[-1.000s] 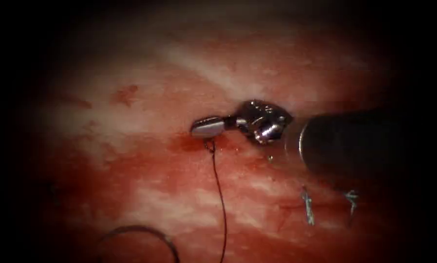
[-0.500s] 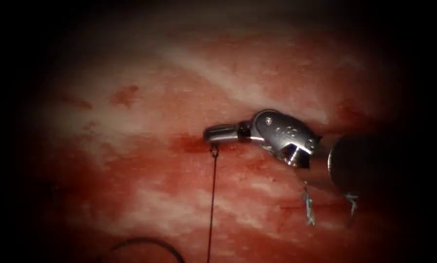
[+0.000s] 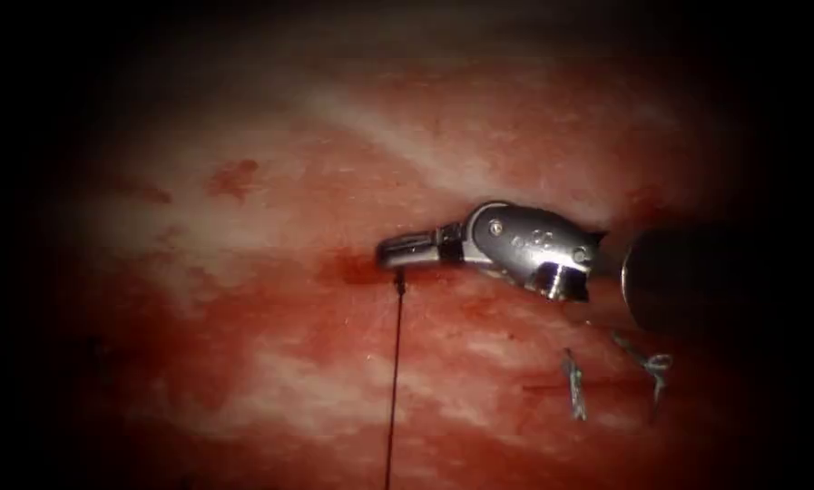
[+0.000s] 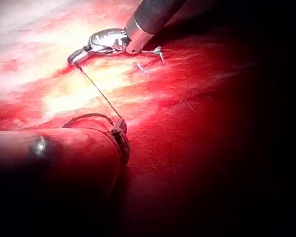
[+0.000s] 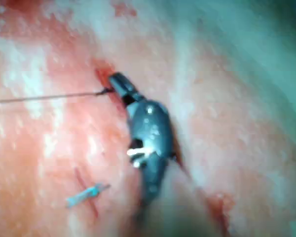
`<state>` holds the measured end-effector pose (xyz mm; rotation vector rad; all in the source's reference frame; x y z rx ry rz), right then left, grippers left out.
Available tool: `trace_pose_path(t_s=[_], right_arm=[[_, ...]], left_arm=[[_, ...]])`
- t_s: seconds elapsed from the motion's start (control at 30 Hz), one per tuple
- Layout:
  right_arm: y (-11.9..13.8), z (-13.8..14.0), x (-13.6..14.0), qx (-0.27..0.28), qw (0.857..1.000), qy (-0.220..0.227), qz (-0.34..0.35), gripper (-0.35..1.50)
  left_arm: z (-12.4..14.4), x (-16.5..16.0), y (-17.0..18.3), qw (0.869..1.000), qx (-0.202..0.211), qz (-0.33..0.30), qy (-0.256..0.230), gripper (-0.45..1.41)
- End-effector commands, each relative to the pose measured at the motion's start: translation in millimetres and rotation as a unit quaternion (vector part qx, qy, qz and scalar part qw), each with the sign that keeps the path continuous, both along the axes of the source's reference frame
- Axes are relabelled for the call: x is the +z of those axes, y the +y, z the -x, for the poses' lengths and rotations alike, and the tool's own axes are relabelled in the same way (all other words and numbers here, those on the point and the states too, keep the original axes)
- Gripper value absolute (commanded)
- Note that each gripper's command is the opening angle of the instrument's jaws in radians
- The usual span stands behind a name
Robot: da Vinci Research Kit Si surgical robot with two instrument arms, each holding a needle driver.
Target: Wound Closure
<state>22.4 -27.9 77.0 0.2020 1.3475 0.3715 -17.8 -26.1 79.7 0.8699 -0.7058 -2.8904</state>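
Note:
My right tool [image 3: 396, 253] comes in from the right and lies flat on the tissue [image 3: 270, 381], its jaws shut on the dark thread [image 3: 395, 372] just above a small knot. The jaws rest beside a patch of red fluid [image 3: 348, 268]. From there the thread runs taut and straight down the endoscope view. In the left wrist view the thread [image 4: 99, 91] leads from the right tool [image 4: 78, 57] to my left tool [image 4: 120, 129]. The left tool's jaws are shut on the curved needle [image 4: 86, 115] near its thread end. The needle arcs free above the tissue.
Two pale blue cut ends of thread [image 3: 573, 386] [image 3: 653, 365] stick out of the tissue below the right tool's shaft [image 3: 697, 277]; one of these cut ends [image 5: 86, 194] also lies near the right tool in its wrist view. The left tool's shaft [image 4: 49, 153] lies low over the tissue.
The right tool shifted a little to the right with the thread, which went from a slack curve to a straight taut line. The needle's arc slid out of the endoscope view's lower edge.

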Motion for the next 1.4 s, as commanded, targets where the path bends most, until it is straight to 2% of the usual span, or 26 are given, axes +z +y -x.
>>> trace_pose_path(t_s=[0.03, 0.33, 0.4, 0.47, 0.5, 0.53, 0.57, 0.6, 0.63, 0.73, 0.83, 0.87, 0.97, 1.0, 1.1, 1.13, 1.3, 1.4], right_arm=[[0.1, -0.4, 1.0, 0.002, 1.000, -0.002, -0.001, -0.35], [0.4, -0.3, 1.5, 0.009, 1.000, -0.007, 0.003, -0.35], [0.5, -0.6, 1.3, 0.004, 1.000, 0.006, -0.002, -0.35], [0.3, -0.9, 1.0, 0.020, 0.997, 0.020, -0.068, -0.35], [0.3, -0.9, 1.0, 0.020, 0.997, 0.020, -0.068, -0.35], [0.2, -1.0, 0.8, 0.045, 0.993, 0.040, -0.099, 0.36], [0.2, -1.0, 0.8, 0.045, 0.993, 0.040, -0.099, 0.36], [0.2, -1.0, 0.7, 0.073, 0.987, 0.067, -0.130, 0.79], [0.3, -0.9, 0.7, 0.094, 0.981, 0.087, -0.144, 0.95], [0.9, -0.7, 0.6, 0.142, 0.969, 0.137, -0.147, 1.18], [1.6, -0.4, 0.5, 0.149, 0.970, 0.142, -0.125, 1.38], [2.0, 0.1, 0.3, 0.134, 0.979, 0.125, -0.087, 1.40], [2.5, 1.1, 0.0, 0.106, 0.986, 0.101, -0.075, 1.40], [2.4, 2.0, -0.4, 0.071, 0.991, 0.075, -0.083, 1.40], [1.9, 2.3, -0.5, 0.065, 0.992, 0.075, -0.082, 1.40], [1.1, 2.7, -0.6, 0.056, 0.992, 0.083, -0.080, 1.25], [0.1, 2.8, -0.7, 0.031, 0.994, 0.065, -0.078, 1.08], [-0.7, 2.5, -0.7, 0.034, 0.994, 0.058, -0.084, 0.98]], left_arm=[[0.8, 0.9, -0.7, 1.000, 0.001, 0.000, -0.001, -0.45], [0.5, 1.3, -0.6, 1.000, 0.002, 0.000, -0.002, -0.45], [0.4, 1.1, -0.1, 1.000, 0.003, -0.002, -0.004, -0.45], [0.1, 0.7, 1.1, 1.000, -0.001, 0.001, -0.011, -0.45], [0.1, 0.7, 1.1, 1.000, -0.001, 0.001, -0.011, -0.45], [-0.2, 0.4, 2.2, 1.000, -0.006, 0.007, -0.019, -0.45], [-0.2, 0.4, 2.2, 1.000, -0.006, 0.007, -0.019, -0.45], [-0.3, 0.2, 2.7, 1.000, -0.009, 0.010, -0.020, -0.45], [-0.4, 0.1, 3.3, 1.000, -0.013, 0.013, -0.023, -0.45], [-0.9, -0.3, 5.3, 0.999, -0.021, 0.021, -0.030, -0.45], [-1.6, -0.5, 7.0, 0.999, -0.031, 0.026, -0.033, -0.45], [-2.3, -0.4, 8.0, 0.998, -0.038, 0.029, -0.033, -0.45], [-3.8, -0.1, 9.5, 0.998, -0.047, 0.032, -0.030, -0.45], [-5.5, 0.5, 11.4, 0.997, -0.055, 0.035, -0.027, -0.45], [-6.4, 0.7, 12.5, 0.997, -0.057, 0.037, -0.027, -0.45], [-7.3, 0.8, 13.8, 0.997, -0.056, 0.041, -0.029, -0.45], [-8.2, 0.6, 16.1, 0.996, -0.060, 0.050, -0.033, -0.45], [-8.1, 0.6, 17.7, 0.996, -0.062, 0.053, -0.032, -0.45]])
